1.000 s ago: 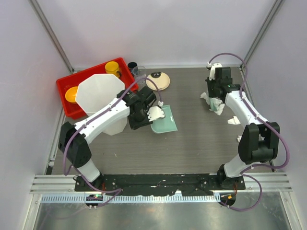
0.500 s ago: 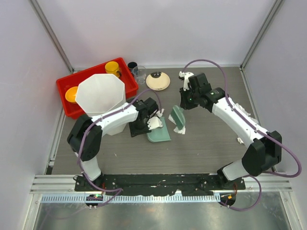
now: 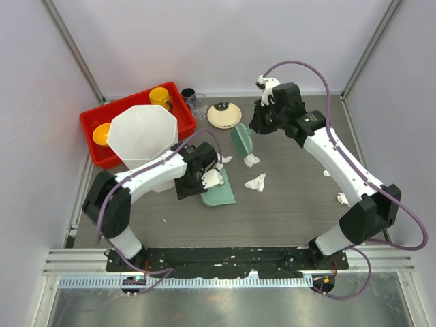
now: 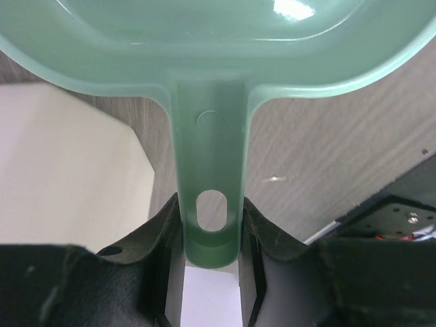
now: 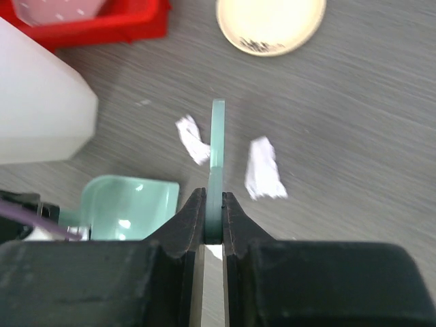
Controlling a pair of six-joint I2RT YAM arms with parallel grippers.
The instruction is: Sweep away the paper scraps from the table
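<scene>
The paper scraps lie on the table [image 3: 293, 204]: two wads [image 3: 252, 161] [image 3: 256, 182] at the middle, a small one [image 3: 223, 159] by the dustpan, and two more [image 3: 327, 174] [image 3: 343, 199] at the right. My left gripper [image 3: 203, 180] is shut on the handle [image 4: 210, 231] of a green dustpan [image 3: 219, 191] held just above the table. My right gripper [image 3: 252, 129] is shut on a flat green sweeper [image 3: 240, 142], held edge-on [image 5: 216, 146] between two scraps [image 5: 193, 139] [image 5: 263, 169]. The dustpan [image 5: 126, 204] shows to its left.
A red tray [image 3: 95, 126] with yellow cups stands at the back left, with a tall white octagonal bin [image 3: 142, 136] beside it. A round cream plate [image 3: 224, 115] and a dark cup [image 3: 189, 94] stand at the back.
My right arm swung left from the table's right side, pushing scraps to the middle with the sweeper, then drew back toward the plate. The dustpan shifted slightly nearer and left.
</scene>
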